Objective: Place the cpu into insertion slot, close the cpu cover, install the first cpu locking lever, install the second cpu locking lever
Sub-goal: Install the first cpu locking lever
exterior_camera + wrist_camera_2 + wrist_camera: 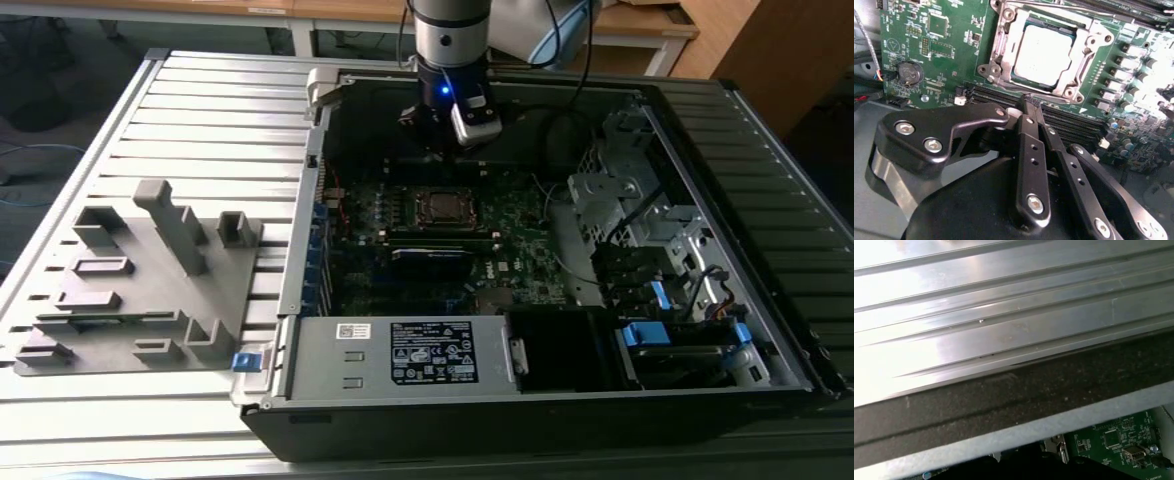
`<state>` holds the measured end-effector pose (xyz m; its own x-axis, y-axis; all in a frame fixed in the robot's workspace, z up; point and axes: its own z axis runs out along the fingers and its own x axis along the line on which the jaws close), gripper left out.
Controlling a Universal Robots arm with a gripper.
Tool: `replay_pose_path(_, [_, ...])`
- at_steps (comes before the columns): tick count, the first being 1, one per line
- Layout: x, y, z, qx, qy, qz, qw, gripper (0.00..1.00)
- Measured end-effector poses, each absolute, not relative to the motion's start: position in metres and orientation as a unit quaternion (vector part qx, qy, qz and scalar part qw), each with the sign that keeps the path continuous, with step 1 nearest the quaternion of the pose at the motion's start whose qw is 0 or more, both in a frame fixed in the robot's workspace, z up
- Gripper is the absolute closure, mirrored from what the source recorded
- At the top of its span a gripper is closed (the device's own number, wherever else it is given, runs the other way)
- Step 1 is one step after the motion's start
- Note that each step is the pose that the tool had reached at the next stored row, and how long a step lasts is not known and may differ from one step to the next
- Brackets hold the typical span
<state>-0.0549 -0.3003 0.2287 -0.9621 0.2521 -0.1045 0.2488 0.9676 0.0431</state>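
the cpu (1043, 55) is a small flat square with a dull, pale silver top that catches the light. it lies level in the insertion slot (1054, 23), whose dark edge shows as a thin band beside it. the cpu cover (1003, 50), a silver frame with a large square cut-out, lies flat over the chip's margins. all this sits just ahead of the jaws' tips and apart from them, with long black memory slots (1074, 122) between. the jaws are closed tip to tip on nothing, their black fingers (1029, 150) meeting above the green motherboard (929, 45). a round coin battery (910, 73) lies off to one side of them. in the exterior view the open computer case (400, 420) rests on a ribbed metal bench (200, 120).
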Motion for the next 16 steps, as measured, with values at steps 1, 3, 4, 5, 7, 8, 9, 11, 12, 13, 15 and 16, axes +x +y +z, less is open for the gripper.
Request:
replay_pose_path(1, [-0.055,-0.301,0.229,0.126,0.990,0.015,0.055,0.89])
replay_pose_path(3, [-0.055,-0.303,0.229,0.126,0.990,0.015,0.055,0.89])
replay_pose_path(4, [-0.055,-0.305,0.229,0.126,0.990,0.015,0.055,0.89])
replay_pose_path(5, [-0.055,-0.308,0.229,0.126,0.990,0.015,0.055,0.89])
replay_pose_path(7, [-0.055,-0.313,0.229,0.126,0.990,0.015,0.055,0.89])
replay_pose_path(8, [-0.055,-0.316,0.228,0.126,0.990,0.015,0.055,0.89])
replay_pose_path(9, [-0.055,-0.318,0.228,0.126,0.990,0.015,0.055,0.89])
replay_pose_path(11, [-0.055,-0.323,0.228,0.126,0.990,0.015,0.055,0.89])
replay_pose_path(12, [-0.055,-0.325,0.228,0.126,0.990,0.015,0.055,0.89])
replay_pose_path(13, [-0.055,-0.327,0.228,0.126,0.990,0.015,0.055,0.89])
replay_pose_path(15, [-0.055,-0.330,0.228,0.126,0.990,0.015,0.055,0.89])
replay_pose_path(16, [-0.055,-0.332,0.228,0.126,0.990,0.015,0.055,0.89])
